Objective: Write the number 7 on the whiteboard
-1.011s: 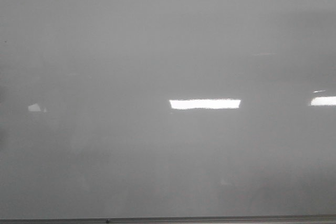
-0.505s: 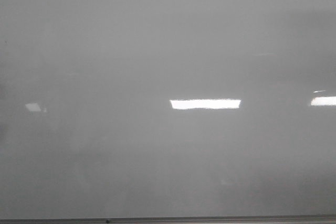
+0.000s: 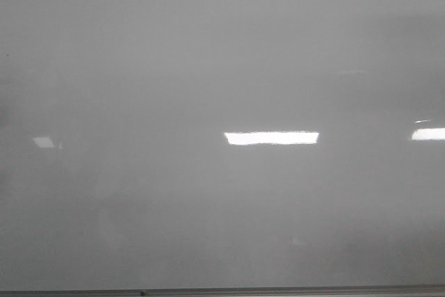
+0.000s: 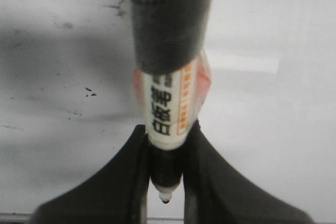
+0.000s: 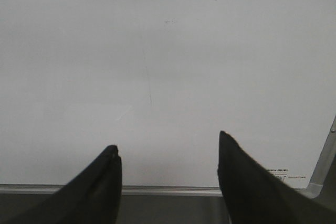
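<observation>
The whiteboard [image 3: 208, 67] fills the front view, pale grey and glossy, with its thin frame strip [image 3: 278, 291] along the bottom. No number 7 shows on it in any view. Neither gripper shows in the front view. My left gripper [image 4: 168, 127] is shut on a white marker [image 4: 173, 98] with black characters and an orange label. Its uncapped tip [image 4: 165, 198] points at the board [image 4: 273, 129]; I cannot tell whether it touches. My right gripper [image 5: 167, 141] is open and empty over the board [image 5: 168, 51], near its frame strip [image 5: 168, 189].
Bright rectangular light reflections [image 3: 271, 138] [image 3: 427, 133] lie on the board. Small dark specks [image 4: 90, 93] and smudges [image 4: 118, 8] mark it in the left wrist view. The right wrist view shows the board's corner [image 5: 315, 184] and a dark surface [image 5: 168, 209] beyond the frame.
A small dim reflection at the left of the front view has drifted slightly left and faded. Nothing else differs.
</observation>
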Robot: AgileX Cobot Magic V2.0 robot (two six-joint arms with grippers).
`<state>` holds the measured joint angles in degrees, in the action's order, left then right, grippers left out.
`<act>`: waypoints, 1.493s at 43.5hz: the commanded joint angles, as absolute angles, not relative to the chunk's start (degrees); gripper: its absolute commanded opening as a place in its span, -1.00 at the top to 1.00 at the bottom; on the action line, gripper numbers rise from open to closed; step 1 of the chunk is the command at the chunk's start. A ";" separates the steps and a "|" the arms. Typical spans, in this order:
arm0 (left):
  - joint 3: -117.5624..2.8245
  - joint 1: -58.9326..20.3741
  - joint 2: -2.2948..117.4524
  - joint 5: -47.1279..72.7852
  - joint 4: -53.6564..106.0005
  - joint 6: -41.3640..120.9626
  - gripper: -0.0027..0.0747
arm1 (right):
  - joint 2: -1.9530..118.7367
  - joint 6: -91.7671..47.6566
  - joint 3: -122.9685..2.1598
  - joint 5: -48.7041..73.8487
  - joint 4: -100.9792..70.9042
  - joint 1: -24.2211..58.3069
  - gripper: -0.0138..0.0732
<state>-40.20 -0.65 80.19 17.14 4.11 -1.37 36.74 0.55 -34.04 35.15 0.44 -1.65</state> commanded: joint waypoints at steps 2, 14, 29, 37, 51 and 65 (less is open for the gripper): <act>-44.65 -1.05 74.51 22.09 4.59 -0.86 0.98 | 37.15 0.00 -36.14 31.52 1.29 -1.82 -0.32; -55.65 -2.95 67.53 42.14 7.56 8.89 0.98 | 37.15 0.00 -36.14 31.52 1.29 -1.82 -0.32; -65.20 -16.81 67.01 59.56 12.42 22.10 0.98 | 37.15 0.00 -36.14 31.52 1.29 -1.82 -0.32; -66.32 -25.22 67.11 63.38 12.66 24.67 0.98 | 37.15 0.00 -36.14 30.57 1.23 -1.82 -0.32; -66.32 -37.64 68.10 63.31 12.66 29.87 0.98 | 37.36 -1.94 -37.35 33.00 0.00 0.80 -0.32; -66.32 -46.30 73.47 63.31 12.33 33.91 0.98 | 42.34 -15.64 -45.01 44.99 -4.89 16.87 -0.34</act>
